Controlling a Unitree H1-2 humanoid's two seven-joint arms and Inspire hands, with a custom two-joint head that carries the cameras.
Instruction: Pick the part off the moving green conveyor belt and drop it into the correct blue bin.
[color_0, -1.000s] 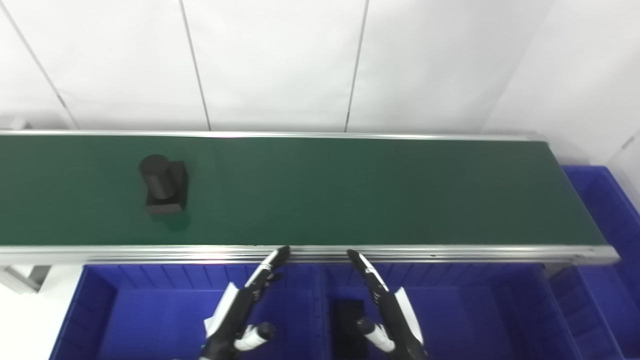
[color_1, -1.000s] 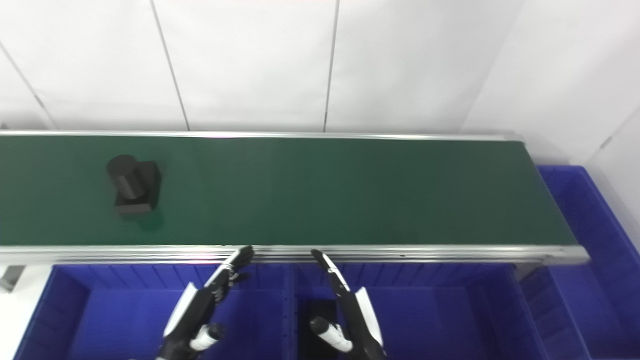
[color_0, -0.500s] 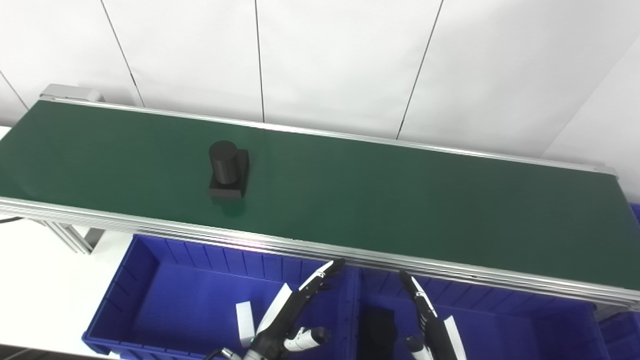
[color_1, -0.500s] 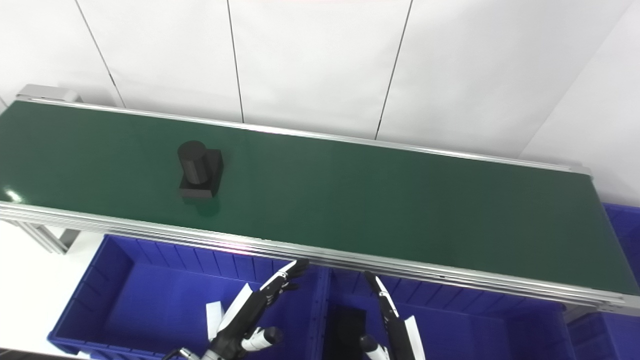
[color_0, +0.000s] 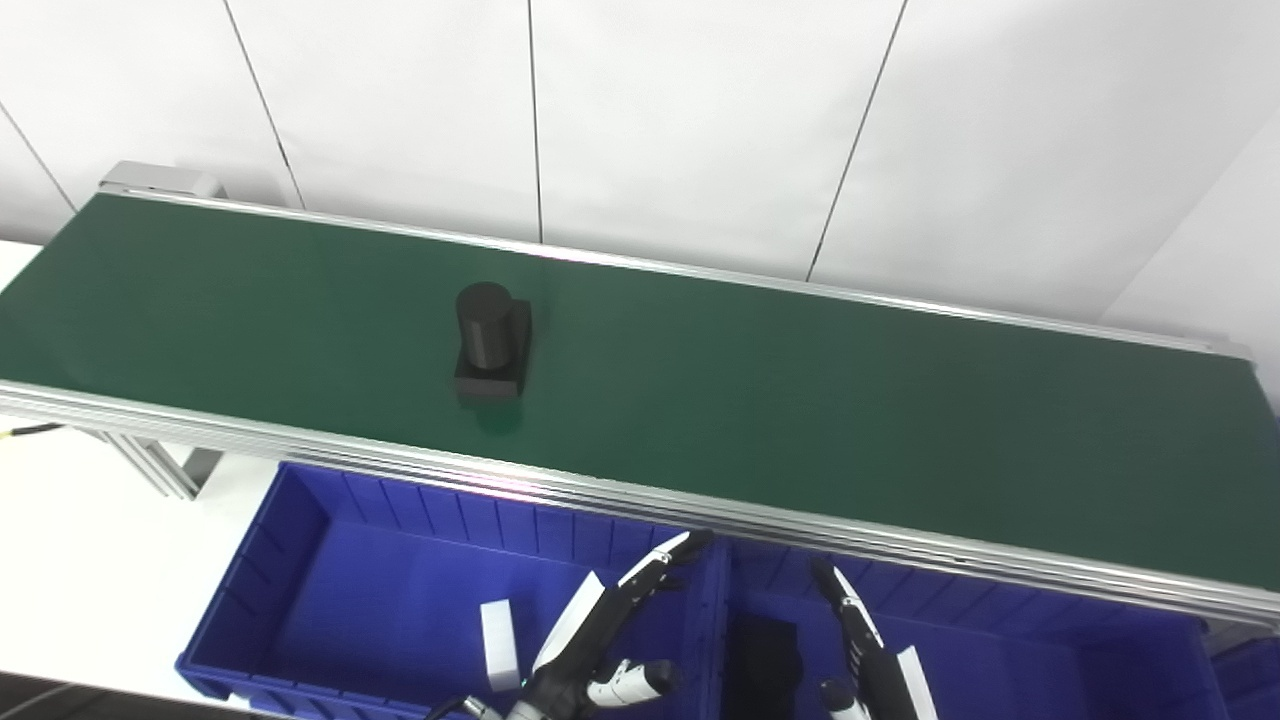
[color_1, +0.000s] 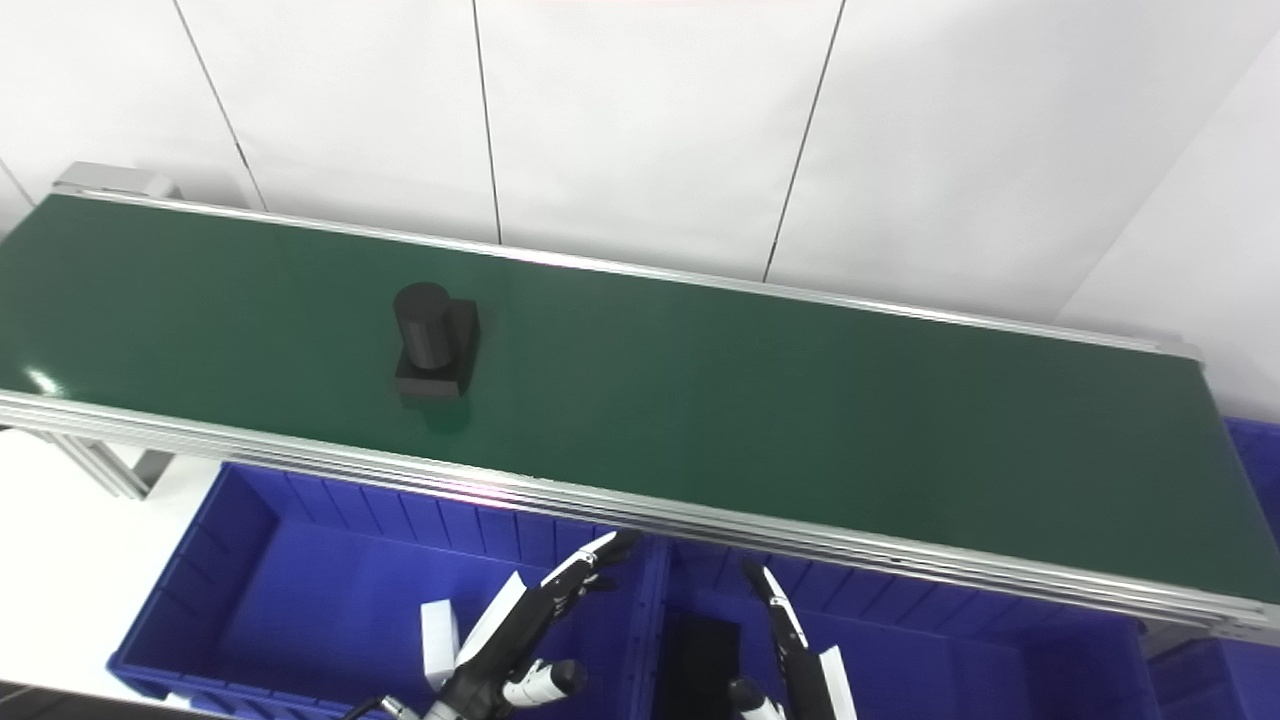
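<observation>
The black part (color_0: 491, 343) — a cylinder upright on a square base — sits left of centre on the green conveyor belt (color_0: 800, 400). Below, the left hand (color_0: 610, 640) hovers spread and empty over the left blue bin (color_0: 300, 560); the right hand (color_0: 870, 660), fingers extended, holds nothing over the middle bin (color_1: 900, 640) — a dark item (color_1: 695, 650) lies inside

Black left hand (color_0: 600, 640) with white plates, right hand (color_0: 870, 660) alike, slender fingers

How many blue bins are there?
3 show. One bin sits below the belt on the left, one bin beside it on the right, and a corner of a third bin peeks past the belt's right end.
</observation>
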